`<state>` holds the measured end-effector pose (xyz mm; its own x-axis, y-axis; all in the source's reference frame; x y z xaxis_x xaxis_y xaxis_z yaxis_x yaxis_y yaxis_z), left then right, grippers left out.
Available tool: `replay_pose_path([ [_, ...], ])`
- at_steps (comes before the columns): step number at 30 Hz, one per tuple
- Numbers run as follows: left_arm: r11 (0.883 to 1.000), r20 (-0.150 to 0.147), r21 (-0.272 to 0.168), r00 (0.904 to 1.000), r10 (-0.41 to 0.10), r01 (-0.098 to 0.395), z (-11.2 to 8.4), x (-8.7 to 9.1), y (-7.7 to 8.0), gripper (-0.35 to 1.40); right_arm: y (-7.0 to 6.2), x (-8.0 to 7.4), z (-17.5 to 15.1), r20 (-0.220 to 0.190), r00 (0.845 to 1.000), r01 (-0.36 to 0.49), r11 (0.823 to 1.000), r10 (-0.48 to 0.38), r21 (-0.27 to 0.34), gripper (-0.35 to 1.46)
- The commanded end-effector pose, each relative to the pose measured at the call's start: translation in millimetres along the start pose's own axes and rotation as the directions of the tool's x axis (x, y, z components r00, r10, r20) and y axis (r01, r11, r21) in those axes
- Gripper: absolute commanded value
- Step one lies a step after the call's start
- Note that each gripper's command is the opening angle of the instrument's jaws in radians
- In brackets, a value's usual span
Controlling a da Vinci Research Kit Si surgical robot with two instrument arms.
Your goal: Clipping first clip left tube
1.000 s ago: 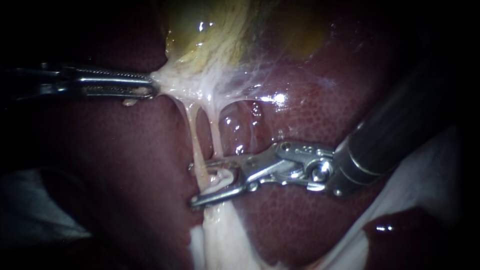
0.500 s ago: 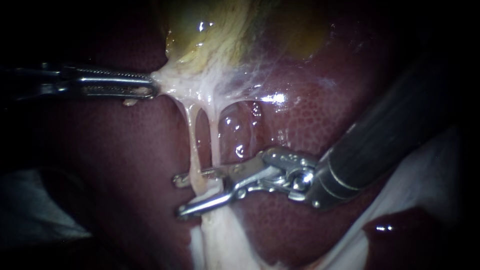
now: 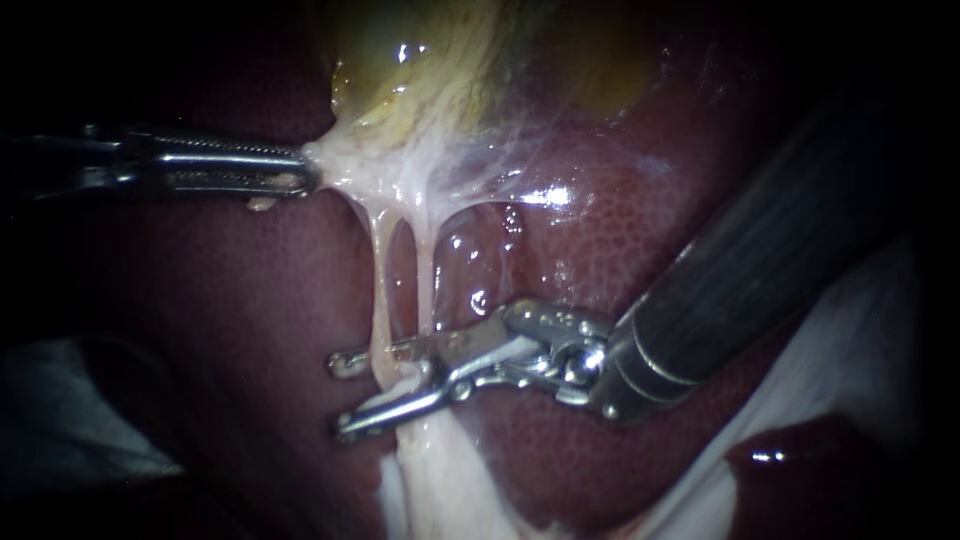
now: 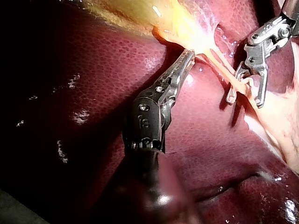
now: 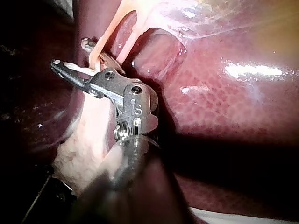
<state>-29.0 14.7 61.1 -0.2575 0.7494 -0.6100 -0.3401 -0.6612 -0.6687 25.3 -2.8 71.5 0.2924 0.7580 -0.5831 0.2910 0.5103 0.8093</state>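
Stretching taut as the left tube (image 3: 379, 290), just beside a second tube (image 3: 428, 280), down from the gallbladder (image 3: 420, 60) and across the dark red liver (image 3: 620, 230). Straddling that left tube near its lower end with the right tool (image 3: 340, 396), jaws standing apart, one on either side, a gap showing between them. Clamping the left tool (image 3: 305, 180) together on pale tissue (image 3: 345, 168) at the gallbladder's lower edge, well apart from the right tool.
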Motion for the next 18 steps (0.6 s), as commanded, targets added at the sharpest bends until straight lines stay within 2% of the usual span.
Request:
replay_pose_path([
  [1, 1.000, 0.000, 0.000, 1.0000, 0.000, 0.000, 0.0, 0.0, 0.0, -0.35, -0.4, 0.3, 0.0, 0.001, 1.000, 0.001, 1.000, -0.001, 0.002, 0.47],
  [10, 1.000, 0.000, -0.001, 1.0000, 0.000, 0.000, -0.2, 0.0, 0.0, -0.35, -3.1, 1.4, -0.3, -0.003, 1.000, -0.008, 0.999, 0.008, 0.037, 0.46],
  [14, 1.000, 0.000, -0.001, 1.0000, 0.000, 0.000, -0.2, 0.0, 0.0, -0.35, -3.7, 2.1, -1.0, -0.028, 1.000, -0.009, 0.998, 0.011, 0.057, 0.44],
  [18, 1.000, 0.000, -0.001, 1.0000, 0.000, 0.000, -0.2, 0.0, -0.1, -0.35, -3.9, 2.5, -1.5, -0.031, 0.999, -0.011, 0.998, 0.013, 0.061, 0.41],
])
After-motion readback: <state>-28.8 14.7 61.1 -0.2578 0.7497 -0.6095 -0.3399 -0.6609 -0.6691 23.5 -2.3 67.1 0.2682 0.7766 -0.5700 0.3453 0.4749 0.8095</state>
